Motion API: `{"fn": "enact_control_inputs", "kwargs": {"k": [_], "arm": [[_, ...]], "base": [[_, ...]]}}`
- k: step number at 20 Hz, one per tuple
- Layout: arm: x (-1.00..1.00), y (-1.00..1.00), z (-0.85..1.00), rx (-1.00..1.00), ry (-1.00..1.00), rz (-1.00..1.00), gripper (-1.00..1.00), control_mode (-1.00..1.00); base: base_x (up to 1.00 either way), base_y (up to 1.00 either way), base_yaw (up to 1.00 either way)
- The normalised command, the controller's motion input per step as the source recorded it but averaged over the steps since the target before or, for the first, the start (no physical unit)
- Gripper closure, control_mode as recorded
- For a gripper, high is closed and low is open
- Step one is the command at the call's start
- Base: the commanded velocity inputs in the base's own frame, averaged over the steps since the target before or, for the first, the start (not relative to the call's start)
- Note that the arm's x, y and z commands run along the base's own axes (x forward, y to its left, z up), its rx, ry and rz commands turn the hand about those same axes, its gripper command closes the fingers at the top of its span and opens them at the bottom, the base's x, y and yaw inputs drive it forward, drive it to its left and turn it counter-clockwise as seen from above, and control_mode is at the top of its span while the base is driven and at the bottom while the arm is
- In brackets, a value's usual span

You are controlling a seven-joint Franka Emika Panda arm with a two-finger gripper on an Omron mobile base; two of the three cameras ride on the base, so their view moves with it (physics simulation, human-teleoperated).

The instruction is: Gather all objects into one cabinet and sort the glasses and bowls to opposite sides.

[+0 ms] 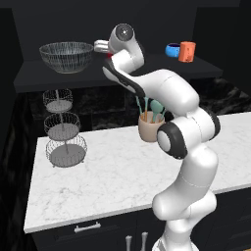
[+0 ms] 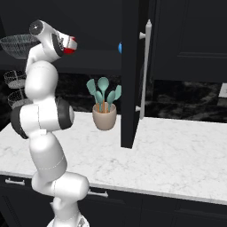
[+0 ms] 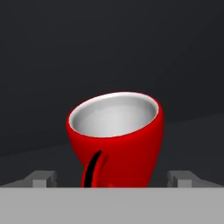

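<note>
Red cup point(image 3: 116, 140) sits right in front of the tool point(image 3: 112, 177), between its two grey fingertips point(image 3: 43, 178), which stand wide open on either side without touching it. In the hand view the cup leans to one side, its pale grey inside and a dark slit of handle facing the camera. From the left base view a sliver of the red cup point(image 1: 109, 55) shows just under the wrist, on the dark inner shelf point(image 1: 34, 76) of the black cabinet point(image 1: 49, 19).

Taking that shelf as the landmark: the striped see-through bowl point(image 1: 66, 56) stands upright toward its left end, well apart from the cup. The blue bowl point(image 1: 172, 50) and the orange mug point(image 1: 187, 51) stand at its right end, touching or nearly so, the mug on the outer side.

Below the shelf, on the white marble desk point(image 1: 112, 181), stand a three-tier wire basket stand point(image 1: 62, 128) under the striped bowl and a beige utensil pot point(image 1: 150, 128) with teal spoons, partly behind the arm.

The cabinet door point(image 2: 131, 71) hangs open edge-on in the right base view, its pale bar handle point(image 2: 146, 68) vertical.
</note>
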Motion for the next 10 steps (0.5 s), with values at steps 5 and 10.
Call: {"fn": "enact_control_inputs", "kwargs": {"k": [5,10], "arm": [[0.14,0.0,0.0,0.0,0.0,0.0,-1.0,-1.0],[0.05,0.0,0.0,0.0,0.0,0.0,1.0,-1.0]], "base": [[0.0,0.0,0.0],[0.0,0.0,0.0]]}}
